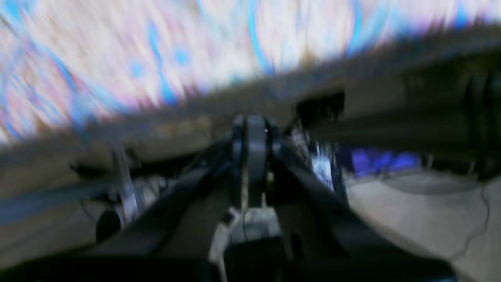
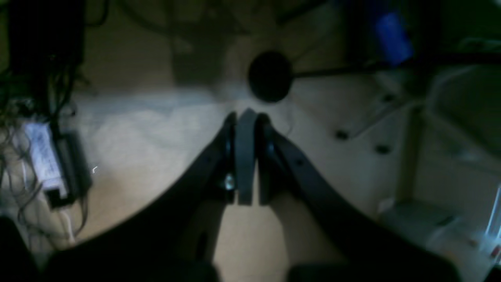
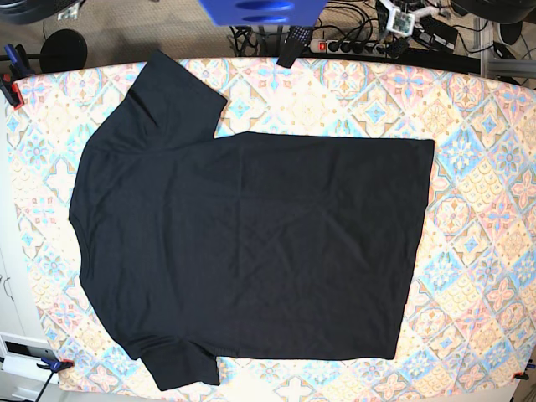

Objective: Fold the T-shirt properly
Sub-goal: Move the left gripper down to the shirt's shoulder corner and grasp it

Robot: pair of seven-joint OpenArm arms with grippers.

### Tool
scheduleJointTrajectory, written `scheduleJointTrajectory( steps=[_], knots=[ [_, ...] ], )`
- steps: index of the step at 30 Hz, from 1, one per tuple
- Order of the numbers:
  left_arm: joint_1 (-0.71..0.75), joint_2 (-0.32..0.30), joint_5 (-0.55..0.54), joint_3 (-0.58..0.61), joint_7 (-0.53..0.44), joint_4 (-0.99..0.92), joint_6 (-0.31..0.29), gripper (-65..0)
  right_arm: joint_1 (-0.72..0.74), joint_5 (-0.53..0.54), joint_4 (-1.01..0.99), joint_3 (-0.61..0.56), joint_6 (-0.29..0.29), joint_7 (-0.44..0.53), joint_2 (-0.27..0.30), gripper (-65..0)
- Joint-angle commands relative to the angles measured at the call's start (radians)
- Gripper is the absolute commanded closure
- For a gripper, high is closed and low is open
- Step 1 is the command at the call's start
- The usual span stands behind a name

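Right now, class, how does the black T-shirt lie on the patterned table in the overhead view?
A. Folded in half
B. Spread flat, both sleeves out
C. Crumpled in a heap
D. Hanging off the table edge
B: the T-shirt lies open on the table, both sleeves extended and the hem straight.

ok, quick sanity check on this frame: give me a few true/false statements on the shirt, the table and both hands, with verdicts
1. The T-shirt lies spread flat and unfolded on the patterned tablecloth. True.
2. The shirt's neck end points to the right of the base view. False: the sleeves and neck end are on the left, the hem on the right.
3. The left hand is clamped on a shirt sleeve. False: its fingers are together with no fabric between them, and neither arm shows in the base view.
4. The right hand is shut and holds nothing. True.
5. The shirt carries a large white print. False: the visible side is plain black.
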Motion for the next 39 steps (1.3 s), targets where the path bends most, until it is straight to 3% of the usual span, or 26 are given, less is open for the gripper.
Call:
scheduleJointTrajectory(
  steps=[1, 3, 6, 9, 13, 16, 21, 24, 31, 39],
  knots=[
    [0.02, 0.0, 0.0, -0.008, -0.016, 0.034, 0.004, -3.9, -0.018, 0.003, 0.054, 0.002, 0.001, 0.013, 0.004, 0.0],
    [0.017, 0.0, 0.0, -0.017, -0.015, 0.072, 0.004, -7.6, -0.029, 0.037, 0.134, 0.002, 0.001, -0.028, 0.004, 0.0],
    [0.009, 0.0, -0.007, -0.017, -0.015, 0.109, 0.004, -13.1, -0.029, 0.184, 0.26, 0.003, 0.001, -0.114, 0.004, 0.0],
    [-0.045, -0.008, -0.092, -0.017, -0.011, 0.111, 0.004, -15.2, -0.029, 0.315, 0.324, 0.003, 0.001, -0.185, 0.009, 0.0],
    [-0.149, -0.076, -0.38, -0.02, 0.133, 0.114, 0.004, -15.0, -0.015, 0.434, 0.347, 0.005, 0.003, -0.231, 0.01, 0.0],
    [-0.224, -0.123, -0.626, -0.079, 0.243, 0.112, 0.004, -15.0, -0.009, 0.441, 0.349, -0.001, 0.003, -0.251, 0.01, 0.0],
    [-0.355, -0.115, -0.909, -0.223, 0.463, 0.106, 0.004, -15.4, -0.009, 0.442, 0.349, -0.003, 0.003, -0.263, 0.01, 0.0],
    [-0.436, -0.063, -1.021, -0.318, 0.598, 0.063, 0.004, -15.6, -0.009, 0.442, 0.349, -0.003, 0.003, -0.263, 0.01, 0.0],
    [-0.586, 0.064, -1.126, -0.54, 0.817, -0.152, 0.004, -15.7, -0.009, 0.442, 0.349, -0.003, 0.003, -0.263, 0.009, 0.0],
    [-0.721, 0.078, -1.124, -0.588, 0.826, -0.37, 0.004, -15.8, -0.002, 0.442, 0.349, -0.004, 0.003, -0.263, 0.006, 0.0]
  ],
)
